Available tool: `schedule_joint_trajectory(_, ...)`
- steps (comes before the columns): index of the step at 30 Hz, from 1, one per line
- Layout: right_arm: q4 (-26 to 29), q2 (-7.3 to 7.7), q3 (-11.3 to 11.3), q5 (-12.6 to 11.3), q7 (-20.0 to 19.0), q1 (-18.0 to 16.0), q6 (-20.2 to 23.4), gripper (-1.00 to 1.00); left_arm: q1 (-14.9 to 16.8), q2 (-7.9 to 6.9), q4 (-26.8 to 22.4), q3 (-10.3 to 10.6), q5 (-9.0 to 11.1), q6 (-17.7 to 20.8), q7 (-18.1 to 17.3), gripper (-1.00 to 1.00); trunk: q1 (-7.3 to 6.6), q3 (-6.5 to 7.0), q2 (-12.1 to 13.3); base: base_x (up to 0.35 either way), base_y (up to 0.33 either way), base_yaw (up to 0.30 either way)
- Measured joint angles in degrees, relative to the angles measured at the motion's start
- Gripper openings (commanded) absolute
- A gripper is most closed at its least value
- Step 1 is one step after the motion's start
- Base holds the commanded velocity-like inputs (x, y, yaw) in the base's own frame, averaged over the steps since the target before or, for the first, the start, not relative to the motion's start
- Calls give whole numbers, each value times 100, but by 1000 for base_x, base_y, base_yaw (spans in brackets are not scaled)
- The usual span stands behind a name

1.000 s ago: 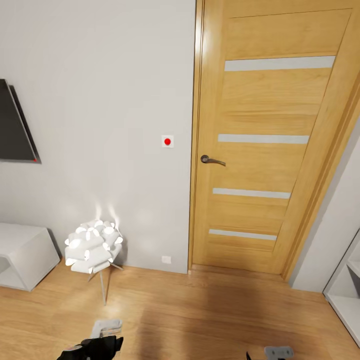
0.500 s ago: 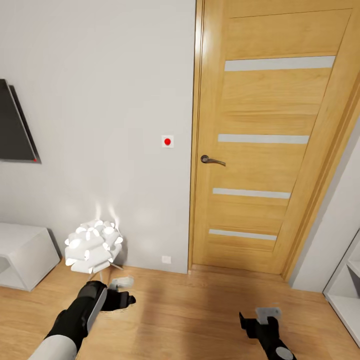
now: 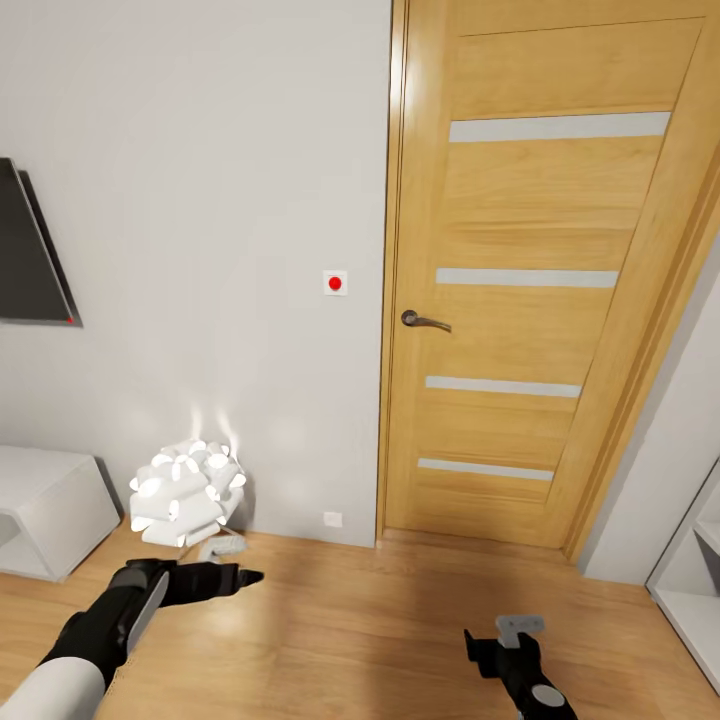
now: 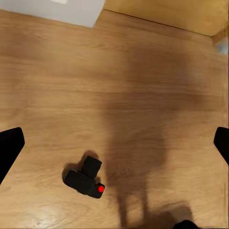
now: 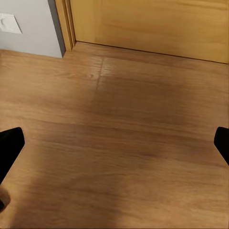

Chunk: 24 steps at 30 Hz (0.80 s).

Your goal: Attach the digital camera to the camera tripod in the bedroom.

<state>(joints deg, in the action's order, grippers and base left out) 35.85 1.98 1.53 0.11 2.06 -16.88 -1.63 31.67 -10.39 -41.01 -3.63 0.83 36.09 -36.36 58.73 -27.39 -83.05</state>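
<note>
The digital camera [image 4: 84, 179] lies on the wood floor [image 4: 143, 95], seen from the left wrist: a small matte black box with a short stub of lens barrel and a bright red button [image 4: 100, 189] on top. No lettering or brand can be read on it. It sits apart from both fingertips of the left hand [image 3: 222, 563], which is spread wide with nothing in it. The right hand [image 3: 500, 638] is likewise open and empty over bare floor. Ahead stand a closed wooden door [image 3: 540, 280], a white flower-shaped lamp [image 3: 187, 492], and a wall switch with a red dot [image 3: 335, 283]. A dark screen [image 3: 30, 250] is cut off at the left edge.
</note>
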Motion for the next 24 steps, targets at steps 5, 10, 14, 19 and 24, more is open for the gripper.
schedule_joint_trajectory(5, -47, -22, 7, -2, 0, -140, -14, 100, 2, -115, -14, 6, -2, -82, -540, 100, 0, 0, 0, 0, 0, 0)
schedule_joint_trajectory(10, -58, -33, 26, -2, 1, -175, -45, 100, 2, -131, -2, 90, -2, -694, -663, 100, 0, 0, 0, 0, 0, 0)
schedule_joint_trajectory(14, -63, -35, 40, -2, 1, -178, -49, 100, 2, -142, 11, 127, -3, -870, -672, 100, 0, 0, 0, 1, 0, 0)
schedule_joint_trajectory(19, -69, -35, 48, -2, 1, -180, -51, 100, 2, -140, 16, 144, -3, -941, -677, 100, -1, 0, 0, 95, 5, 0)
schedule_joint_trajectory(24, -74, -36, 56, -2, 1, -180, -52, 100, 3, -134, 17, 155, -7, -973, -676, 100, -3, 0, -1, 244, 74, 0)
